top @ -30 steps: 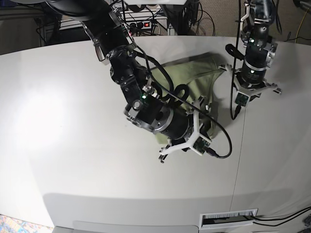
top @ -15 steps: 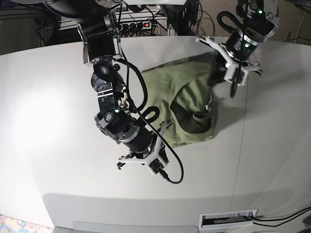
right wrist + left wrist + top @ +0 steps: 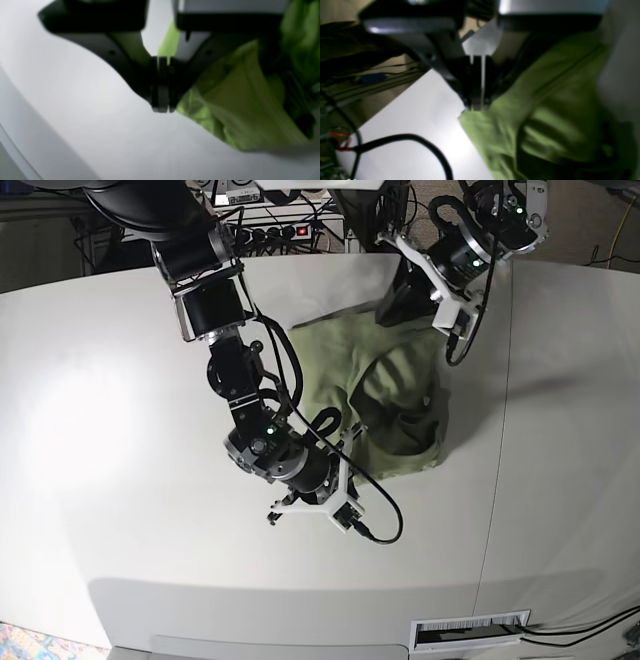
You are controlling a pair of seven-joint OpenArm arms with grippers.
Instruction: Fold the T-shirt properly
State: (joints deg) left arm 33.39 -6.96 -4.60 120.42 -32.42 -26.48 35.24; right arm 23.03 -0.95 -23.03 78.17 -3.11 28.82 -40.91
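Observation:
The green T-shirt (image 3: 390, 395) lies rumpled on the white table (image 3: 120, 430), right of centre. My left gripper (image 3: 388, 310) is at the shirt's far edge. In the left wrist view this left gripper (image 3: 476, 107) is shut and empty above the T-shirt (image 3: 545, 112). My right gripper (image 3: 338, 476) is at the shirt's near left edge. The right wrist view shows the right gripper (image 3: 162, 108) shut, with nothing in its tips and the T-shirt (image 3: 237, 105) lying on the table below.
A black cable (image 3: 402, 137) loops over the table beside the left gripper. A power strip and wires (image 3: 290, 228) sit behind the far table edge. A seam (image 3: 490, 480) runs down the table's right part, and a slotted vent (image 3: 470, 630) lies at the front.
Both grippers are shut and empty. The left arm swung toward the table's far edge and the right arm pulled toward the front left, and the shirt has stayed about as it was.

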